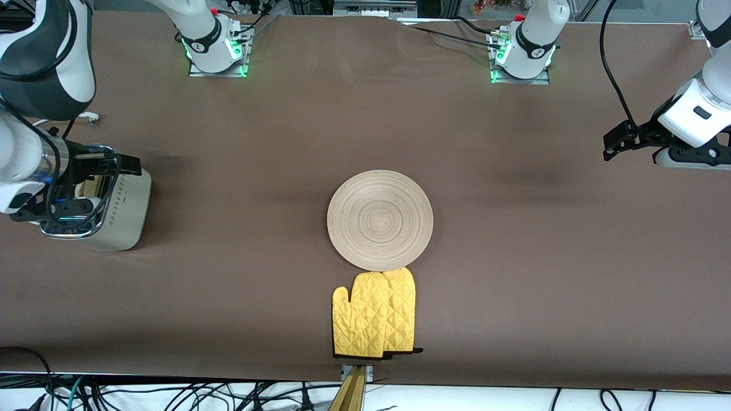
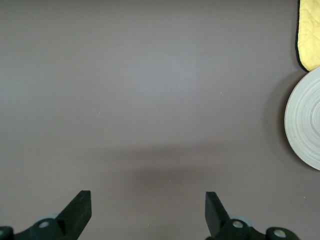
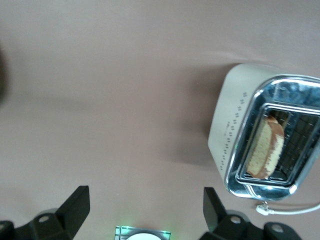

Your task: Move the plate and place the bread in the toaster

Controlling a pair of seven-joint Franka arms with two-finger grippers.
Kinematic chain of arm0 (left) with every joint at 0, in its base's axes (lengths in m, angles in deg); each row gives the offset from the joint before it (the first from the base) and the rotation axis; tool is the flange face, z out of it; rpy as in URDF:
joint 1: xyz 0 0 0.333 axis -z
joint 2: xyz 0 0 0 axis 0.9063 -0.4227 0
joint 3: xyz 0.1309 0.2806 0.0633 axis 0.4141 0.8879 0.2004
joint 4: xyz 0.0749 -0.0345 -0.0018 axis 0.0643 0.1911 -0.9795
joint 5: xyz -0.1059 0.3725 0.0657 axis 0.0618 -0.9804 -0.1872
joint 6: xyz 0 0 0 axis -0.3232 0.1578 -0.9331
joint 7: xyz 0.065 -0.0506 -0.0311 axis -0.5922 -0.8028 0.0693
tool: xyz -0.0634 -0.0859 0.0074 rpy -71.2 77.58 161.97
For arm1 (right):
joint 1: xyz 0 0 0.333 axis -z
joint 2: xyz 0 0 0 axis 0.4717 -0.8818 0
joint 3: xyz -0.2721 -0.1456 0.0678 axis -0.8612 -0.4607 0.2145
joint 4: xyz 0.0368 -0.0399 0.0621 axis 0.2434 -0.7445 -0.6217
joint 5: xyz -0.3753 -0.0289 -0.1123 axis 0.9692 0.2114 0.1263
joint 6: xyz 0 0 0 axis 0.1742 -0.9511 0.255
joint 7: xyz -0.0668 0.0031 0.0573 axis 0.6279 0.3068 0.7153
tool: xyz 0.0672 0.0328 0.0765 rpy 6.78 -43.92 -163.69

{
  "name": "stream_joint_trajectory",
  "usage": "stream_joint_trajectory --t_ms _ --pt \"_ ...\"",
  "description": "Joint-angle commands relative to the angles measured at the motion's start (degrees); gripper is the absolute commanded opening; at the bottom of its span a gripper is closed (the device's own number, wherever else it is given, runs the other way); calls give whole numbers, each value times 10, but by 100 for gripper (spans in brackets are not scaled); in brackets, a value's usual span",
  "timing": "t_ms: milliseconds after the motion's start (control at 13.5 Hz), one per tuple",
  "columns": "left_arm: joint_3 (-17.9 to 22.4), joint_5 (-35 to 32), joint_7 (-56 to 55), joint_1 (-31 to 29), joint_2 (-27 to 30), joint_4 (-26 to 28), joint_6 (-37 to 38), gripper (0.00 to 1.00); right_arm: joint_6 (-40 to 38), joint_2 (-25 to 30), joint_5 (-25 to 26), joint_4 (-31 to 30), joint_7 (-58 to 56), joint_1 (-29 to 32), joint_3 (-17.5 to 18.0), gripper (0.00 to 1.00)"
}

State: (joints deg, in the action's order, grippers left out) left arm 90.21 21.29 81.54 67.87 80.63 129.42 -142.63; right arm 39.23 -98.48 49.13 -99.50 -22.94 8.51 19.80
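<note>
You are seeing brown cloth covering the table (image 1: 514,274). The bread (image 3: 266,148) is sitting in the toaster (image 1: 123,214); plate (image 1: 380,220) touching yellow mitts (image 1: 374,314). Left gripper (image 2: 148,210) and right gripper (image 3: 146,206) are hovering, jaws apart, empty.

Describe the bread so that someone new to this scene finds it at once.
Start at the cream-white toaster at the right arm's end of the table. The bread stands on edge in one slot of its chrome top, a tan slice with a dark crust. The slot beside it shows only wire grille.
</note>
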Motion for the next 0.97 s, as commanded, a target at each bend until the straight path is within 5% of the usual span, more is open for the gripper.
stream_joint_trajectory --t_ms 0,371,891 --pt "-3 -8 1 -2 -2 -10 8 100 5 28 46 -10 4 85 112 100" --pt "-3 -9 1 -2 -2 -10 8 100 91 106 65 -108 6 177 184 100" --pt "-3 -8 1 -2 -2 -10 8 100 101 167 48 -125 3 225 186 100"
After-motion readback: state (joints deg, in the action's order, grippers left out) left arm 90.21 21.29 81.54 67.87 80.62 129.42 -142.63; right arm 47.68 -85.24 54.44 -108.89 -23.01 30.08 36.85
